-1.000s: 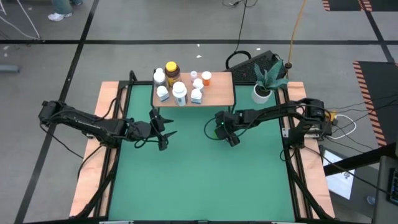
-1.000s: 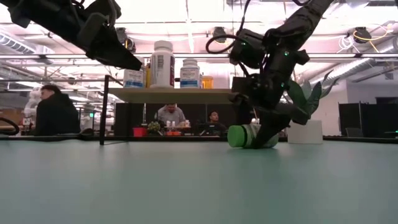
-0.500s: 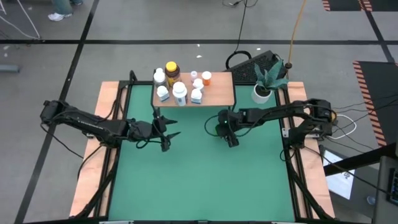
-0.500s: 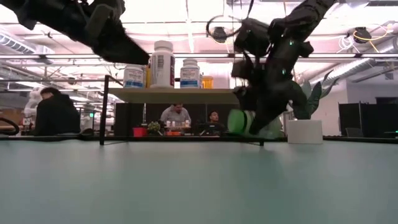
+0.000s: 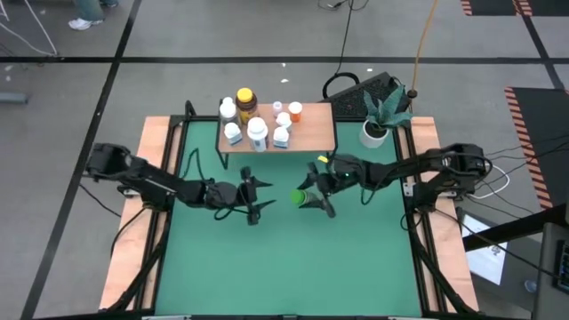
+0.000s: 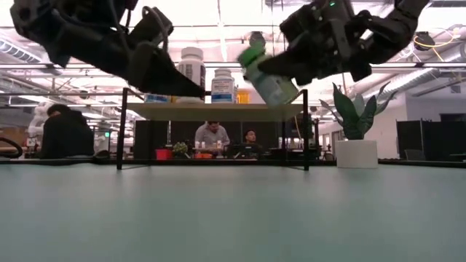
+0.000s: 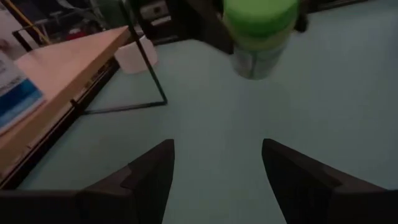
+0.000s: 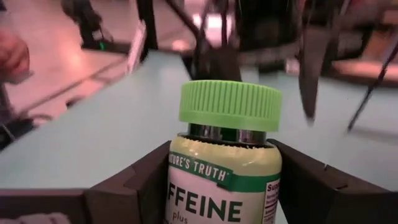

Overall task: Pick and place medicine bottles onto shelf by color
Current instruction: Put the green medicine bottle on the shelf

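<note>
Item in hand: the green-capped bottle [image 8: 229, 162], its label reading "Nature's Truth", clamped between the fingers of the right gripper [image 5: 313, 197]. In the high view we place it at frame centre, over the green mat [image 5: 284, 267] just below the shelf's front edge. In the low view we find it lifted clear of the mat, tilted with its cap toward the upper left, at about the height of the shelf top.

Destination: the shelf [image 5: 316, 133], a small wood-topped table on thin black legs, upper centre of the high view. We count about seven bottles on its left and middle parts, among them an amber bottle with a yellow lid [image 5: 246, 100] and several white bottles [image 5: 257, 133]; the right part of the top is bare.

Other tool: the left gripper [image 5: 260, 197] hovers just left of the held bottle, fingers spread and empty; its wrist view looks straight at the green cap.

Surroundings: a potted plant in a white pot [image 5: 374, 133] stands right of the shelf.

Step, as we judge it: bringing the green bottle to the left gripper for a handover. We expect the next move needs the left gripper to close on the bottle and take it from the right.
</note>
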Controlling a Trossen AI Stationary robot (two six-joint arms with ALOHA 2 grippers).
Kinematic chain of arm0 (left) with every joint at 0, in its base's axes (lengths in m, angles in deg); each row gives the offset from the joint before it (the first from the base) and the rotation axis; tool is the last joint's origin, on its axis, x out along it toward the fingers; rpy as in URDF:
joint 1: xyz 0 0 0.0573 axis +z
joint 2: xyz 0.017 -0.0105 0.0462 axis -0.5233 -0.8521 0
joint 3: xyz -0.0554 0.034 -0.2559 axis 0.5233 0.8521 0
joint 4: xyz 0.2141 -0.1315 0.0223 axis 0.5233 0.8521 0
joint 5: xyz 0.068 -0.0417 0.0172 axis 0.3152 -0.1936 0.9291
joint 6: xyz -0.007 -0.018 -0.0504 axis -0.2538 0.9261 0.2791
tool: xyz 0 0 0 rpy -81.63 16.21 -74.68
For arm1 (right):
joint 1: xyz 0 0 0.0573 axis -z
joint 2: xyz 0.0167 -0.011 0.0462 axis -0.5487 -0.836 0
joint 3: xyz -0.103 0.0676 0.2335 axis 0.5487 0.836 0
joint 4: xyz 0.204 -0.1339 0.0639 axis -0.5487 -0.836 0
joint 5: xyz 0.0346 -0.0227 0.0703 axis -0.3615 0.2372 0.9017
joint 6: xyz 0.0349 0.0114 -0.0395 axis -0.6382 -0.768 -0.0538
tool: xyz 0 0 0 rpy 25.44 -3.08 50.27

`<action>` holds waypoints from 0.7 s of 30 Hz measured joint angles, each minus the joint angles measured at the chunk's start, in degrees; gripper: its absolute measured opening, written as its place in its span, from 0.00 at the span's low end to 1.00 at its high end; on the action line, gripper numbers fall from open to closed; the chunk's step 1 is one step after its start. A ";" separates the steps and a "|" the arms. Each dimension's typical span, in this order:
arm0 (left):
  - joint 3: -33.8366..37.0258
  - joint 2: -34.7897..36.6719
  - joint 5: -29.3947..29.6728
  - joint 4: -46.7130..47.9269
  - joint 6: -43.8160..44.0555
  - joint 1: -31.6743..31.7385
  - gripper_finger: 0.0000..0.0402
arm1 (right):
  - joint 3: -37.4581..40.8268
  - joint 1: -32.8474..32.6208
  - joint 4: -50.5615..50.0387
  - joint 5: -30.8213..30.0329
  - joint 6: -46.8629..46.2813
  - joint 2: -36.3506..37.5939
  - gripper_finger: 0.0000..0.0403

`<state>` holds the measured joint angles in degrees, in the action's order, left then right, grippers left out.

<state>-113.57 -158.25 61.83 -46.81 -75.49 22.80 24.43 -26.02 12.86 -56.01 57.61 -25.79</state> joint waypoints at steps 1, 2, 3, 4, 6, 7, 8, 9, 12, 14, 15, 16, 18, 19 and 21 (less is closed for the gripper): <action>0.06 -1.51 0.01 -2.71 -0.14 0.00 0.61 | 0.66 -0.46 3.09 -0.51 -0.02 -0.02 0.58; -0.11 -3.28 0.01 -6.27 -0.18 0.07 0.61 | 1.10 -0.90 6.13 -1.27 -0.06 0.00 0.58; -0.43 -5.02 -0.01 -9.34 -0.23 0.22 0.62 | 1.33 -1.29 9.23 -1.37 -0.04 0.03 0.57; -0.45 -6.38 -0.03 -11.89 -0.34 0.36 0.62 | 1.48 -1.73 11.91 -1.32 0.11 0.10 0.57; -1.07 -9.30 0.01 -16.27 -0.86 0.55 0.64 | 1.51 -2.64 14.62 -1.34 1.42 0.15 0.56; -1.51 -10.43 -0.01 -17.63 -1.28 0.72 0.65 | 1.55 -3.10 15.28 -1.36 2.00 0.07 0.55; -1.78 -11.18 0.00 -17.78 -1.56 0.83 0.65 | 1.59 -3.58 16.06 -1.36 2.41 0.01 0.55; -2.44 -12.04 0.00 -17.79 -1.74 0.85 0.66 | 1.59 -3.92 16.91 -1.36 2.79 0.01 0.55; -4.71 -14.24 -0.08 -17.78 -1.93 0.85 0.67 | 1.59 -4.75 19.17 -2.60 4.35 0.08 0.56; -7.00 -15.75 -1.81 -18.06 -1.99 0.85 0.67 | 1.55 -5.47 19.57 -7.80 5.68 -0.15 0.56; -8.05 -16.35 -2.71 -18.13 -2.09 0.85 0.67 | 1.55 -5.78 19.43 -10.90 6.33 -0.15 0.56; -9.20 -16.99 -2.98 -17.92 -2.14 0.85 0.67 | 1.55 -5.98 19.49 -13.77 6.88 -0.15 0.55; -11.54 -18.45 -3.14 -18.07 -1.95 0.81 0.67 | 1.55 -6.46 19.31 -17.57 7.53 -0.13 0.55; -12.35 -18.84 -3.02 -17.93 -1.82 0.83 0.67 | 1.55 -6.59 19.19 -18.27 7.64 -0.13 0.55; -14.12 -19.87 -2.13 -17.95 -1.24 0.99 0.67 | 1.55 -6.94 19.22 -18.11 7.59 -0.13 0.56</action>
<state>-127.69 -178.12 59.71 -64.75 -76.73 23.79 25.98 -32.96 32.08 -74.12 65.20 -25.92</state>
